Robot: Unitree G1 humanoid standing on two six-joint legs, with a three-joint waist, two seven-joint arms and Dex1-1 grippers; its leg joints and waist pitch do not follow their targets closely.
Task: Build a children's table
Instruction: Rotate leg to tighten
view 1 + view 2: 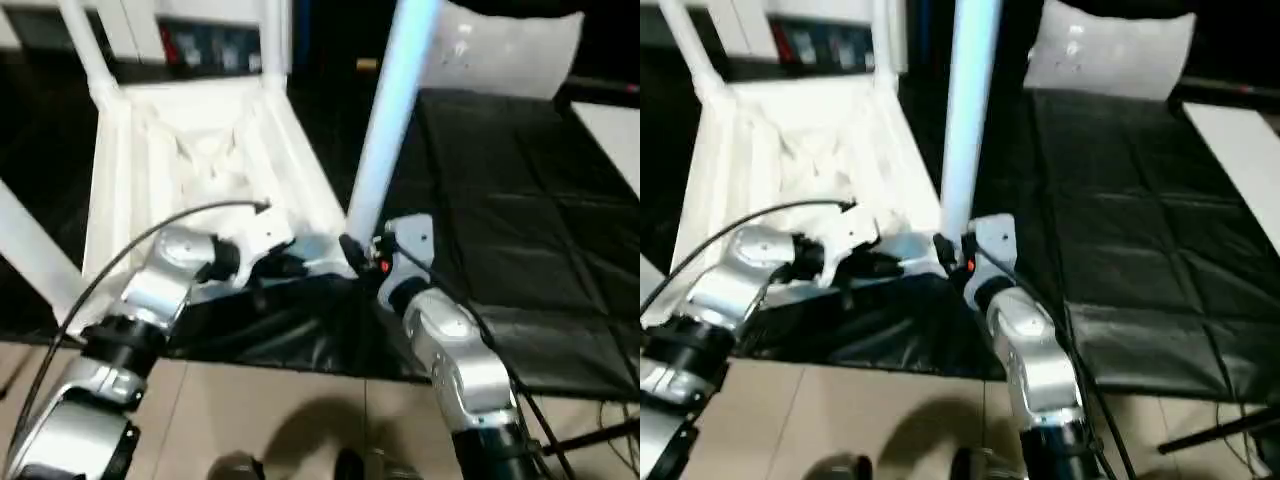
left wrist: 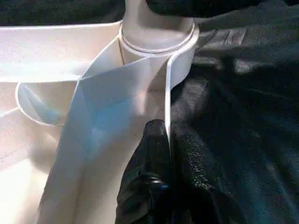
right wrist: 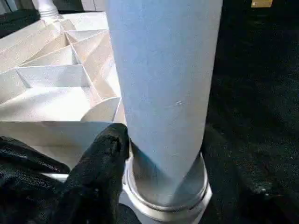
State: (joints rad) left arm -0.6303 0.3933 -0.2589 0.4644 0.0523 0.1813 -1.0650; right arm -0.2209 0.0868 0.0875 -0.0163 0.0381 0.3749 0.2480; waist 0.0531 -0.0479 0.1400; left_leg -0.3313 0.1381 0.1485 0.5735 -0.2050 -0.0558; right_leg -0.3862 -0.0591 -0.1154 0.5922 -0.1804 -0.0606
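Observation:
The white table top [image 1: 190, 150] lies upside down on black cloth, ribbed underside up. Three legs stand in its sockets: far left [image 1: 85, 45], far right [image 1: 272, 40] and near left [image 1: 35, 250]. A fourth leg [image 1: 390, 130] stands upright in the near right corner socket [image 3: 168, 196]. My right gripper [image 1: 362, 255] is shut on this leg's base, with one black finger [image 3: 105, 154] pressed on the tube [image 3: 163, 84]. My left gripper [image 1: 285, 262] is shut on the top's thin rim wall [image 2: 167, 93] just beside that socket [image 2: 159, 37].
Black cloth [image 1: 500, 200] covers the floor to the right of the table top. A white bag [image 1: 500, 45] lies at the back right, and a white sheet [image 1: 620, 130] at the right edge. Beige floor [image 1: 280, 410] runs along the front. A black cable [image 1: 150, 235] arches over my left forearm.

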